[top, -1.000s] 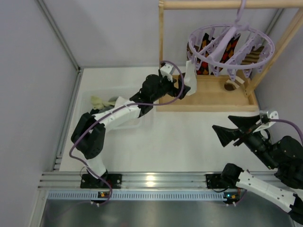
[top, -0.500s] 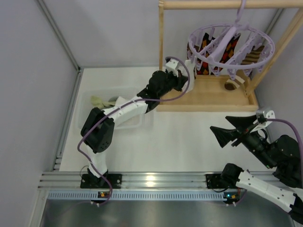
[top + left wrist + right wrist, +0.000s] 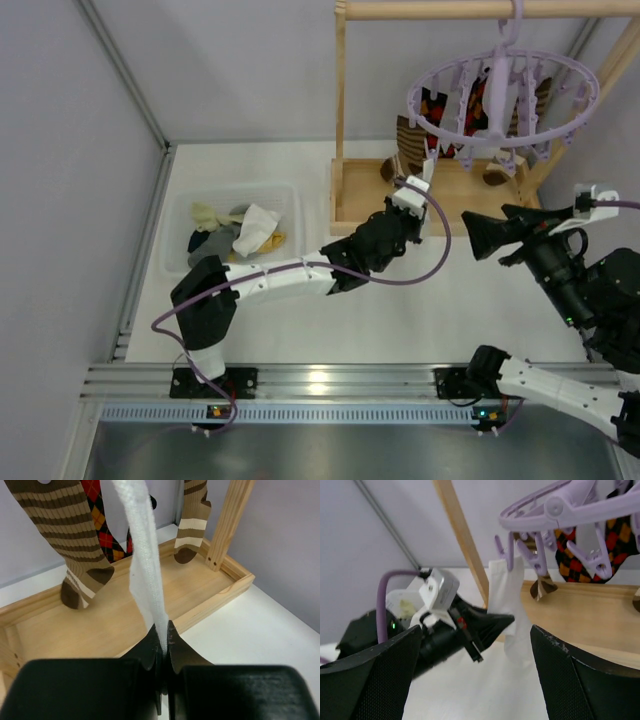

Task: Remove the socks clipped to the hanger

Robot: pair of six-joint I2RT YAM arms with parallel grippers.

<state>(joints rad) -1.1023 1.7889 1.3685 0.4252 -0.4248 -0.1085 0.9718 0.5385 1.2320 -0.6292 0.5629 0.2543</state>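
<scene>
White sock (image 3: 147, 555) first: it hangs straight down from one peg (image 3: 504, 550) on the near side of the hanger (image 3: 540, 510), and its middle is pinched between the shut jaws of the left gripper (image 3: 162, 635), just above the front rim of the rack (image 3: 220, 590). The bite looks thin (only a narrow fold of fabric sits between the pads), so a hard pull could let the sock slide out with the peg unopened. The larger risk, as I judge it, is the hanger itself: it hangs free by its hook from the top rail, and nothing steadies it. A downward or sideways tug may tilt or swing the ring instead of freeing the sock, and a sharp one could lift the hook off the rail. The striped socks (image 3: 75, 540) and the diamond sock (image 3: 102, 525) hang close behind and would swing with it, perhaps brushing the arm. The right gripper (image 3: 487, 222) stands wide open and holds nothing, near the hanger's right side but apart from it, so it gives no support yet.
</scene>
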